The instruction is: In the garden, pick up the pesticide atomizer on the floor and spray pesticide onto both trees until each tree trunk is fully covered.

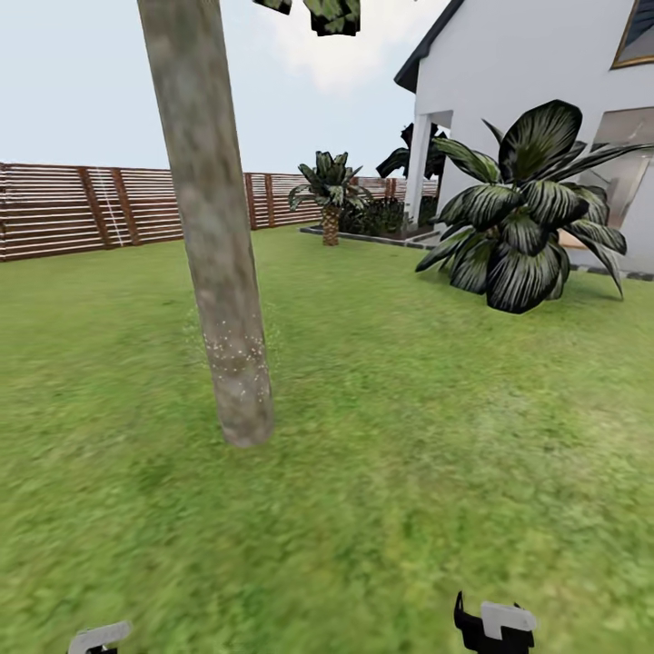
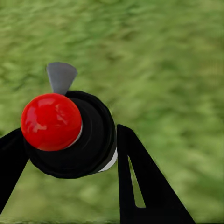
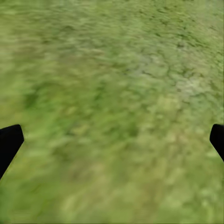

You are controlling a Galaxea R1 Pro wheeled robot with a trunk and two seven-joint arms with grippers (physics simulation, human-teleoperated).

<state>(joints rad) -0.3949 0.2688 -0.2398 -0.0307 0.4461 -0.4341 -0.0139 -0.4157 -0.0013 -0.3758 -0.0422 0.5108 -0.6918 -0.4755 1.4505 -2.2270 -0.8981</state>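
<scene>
Pesticide atomizer (image 2: pixel 70 135) sits clamped between the left pincer's (image 2: pixel 70 163) fingers.

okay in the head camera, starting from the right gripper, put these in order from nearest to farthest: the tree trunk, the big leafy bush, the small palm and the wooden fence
From the right gripper, at the bottom edge:
1. Tree trunk, ahead to the left, white specks low on it.
2. Big leafy bush, ahead to the right, by the house.
3. Small palm, far middle.
4. Wooden fence, along the back.

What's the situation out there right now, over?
Left gripper shut on atomizer, red cap up. Right gripper open, over grass. Tree trunk ahead, white pesticide specks low on it. Nothing in the way.
</scene>
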